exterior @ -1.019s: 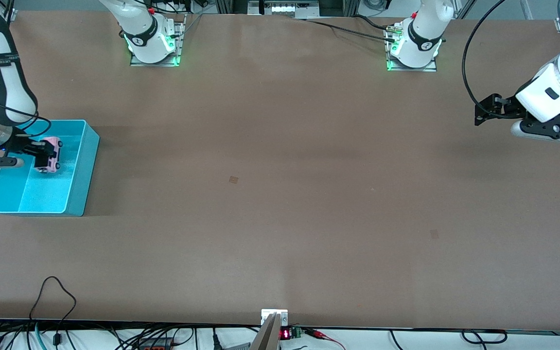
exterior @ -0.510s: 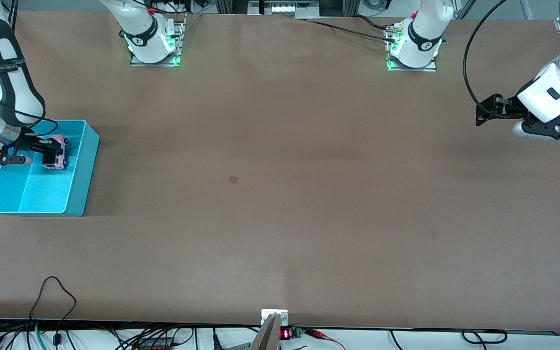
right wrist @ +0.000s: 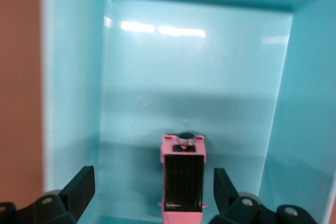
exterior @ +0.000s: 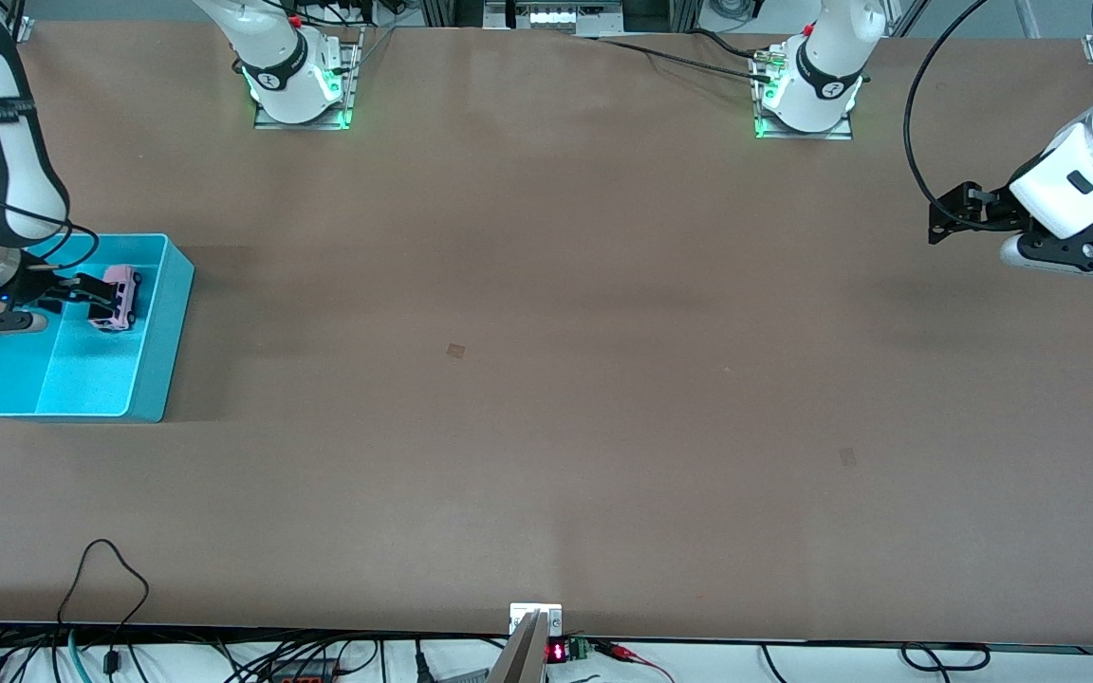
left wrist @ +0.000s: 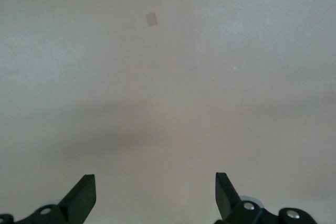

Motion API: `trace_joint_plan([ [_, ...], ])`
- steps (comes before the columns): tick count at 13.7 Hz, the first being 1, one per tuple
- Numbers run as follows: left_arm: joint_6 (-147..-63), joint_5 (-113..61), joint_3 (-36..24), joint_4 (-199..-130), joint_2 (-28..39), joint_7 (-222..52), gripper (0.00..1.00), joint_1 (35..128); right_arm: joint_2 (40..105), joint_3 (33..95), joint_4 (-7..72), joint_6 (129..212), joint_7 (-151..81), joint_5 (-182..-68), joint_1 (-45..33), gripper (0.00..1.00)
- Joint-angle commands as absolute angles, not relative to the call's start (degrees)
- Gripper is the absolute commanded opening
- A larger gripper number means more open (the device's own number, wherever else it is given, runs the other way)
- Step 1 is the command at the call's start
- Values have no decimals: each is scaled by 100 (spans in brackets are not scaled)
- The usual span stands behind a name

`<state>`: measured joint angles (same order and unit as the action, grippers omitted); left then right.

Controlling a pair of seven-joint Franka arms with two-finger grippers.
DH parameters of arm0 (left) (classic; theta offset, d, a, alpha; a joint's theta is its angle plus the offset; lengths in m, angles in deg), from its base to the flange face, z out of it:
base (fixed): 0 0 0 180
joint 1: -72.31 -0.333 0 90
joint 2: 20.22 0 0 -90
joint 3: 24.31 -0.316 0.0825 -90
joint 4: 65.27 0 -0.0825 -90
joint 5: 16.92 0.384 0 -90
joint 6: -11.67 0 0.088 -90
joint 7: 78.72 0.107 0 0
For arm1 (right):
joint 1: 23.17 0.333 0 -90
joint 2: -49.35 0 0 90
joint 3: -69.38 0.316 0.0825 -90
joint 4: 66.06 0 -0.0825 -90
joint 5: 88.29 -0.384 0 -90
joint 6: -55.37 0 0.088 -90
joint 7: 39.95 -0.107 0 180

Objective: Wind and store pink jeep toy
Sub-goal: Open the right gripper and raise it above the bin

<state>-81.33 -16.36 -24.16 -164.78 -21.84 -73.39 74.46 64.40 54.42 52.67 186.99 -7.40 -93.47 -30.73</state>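
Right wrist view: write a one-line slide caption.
Open right hand over the jeep lying in the bin.

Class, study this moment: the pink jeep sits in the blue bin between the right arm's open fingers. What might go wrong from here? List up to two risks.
1. The right end effector brackets the pink jeep toy closely, so a skewed lift might clip and tip it.
2. If wound, the jeep may roll into the blue bin wall.
The left end effector waits open over bare table.

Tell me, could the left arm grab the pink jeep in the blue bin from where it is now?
Probably not. The left gripper hangs open over the table's other end, while the pink jeep toy sits in the blue bin, between the right gripper's open fingers.
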Motion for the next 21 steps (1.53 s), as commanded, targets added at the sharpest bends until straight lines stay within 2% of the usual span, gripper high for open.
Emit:
trace_joint_plan([
  [1,-7992,-1516,-2404,-16274,-2083,-7327,100,7459,6210,5435,4716,17844,-646,-9295,-2801,100],
  [4,-7992,-1516,-2404,-16274,-2083,-7327,100,7450,6105,5435,4276,17658,-742,-9295,-2572,100],
  [8,-7992,-1498,-2404,-16274,-2083,-7362,100,7468,5763,5453,4187,17394,-978,-9330,-2291,100],
  [12,-7974,-1498,-2404,-16274,-2083,-7397,100,7503,5174,6049,4187,16920,-2392,-9278,-2282,100],
  [16,-7974,-1490,-2404,-16265,-2083,-7389,100,7503,4866,6445,4143,16718,-2658,-9269,-2273,100],
  [21,-7965,-1498,-2404,-16265,-2083,-7389,100,7503,4786,6639,3459,15726,-3078,-9251,-2176,100],
])
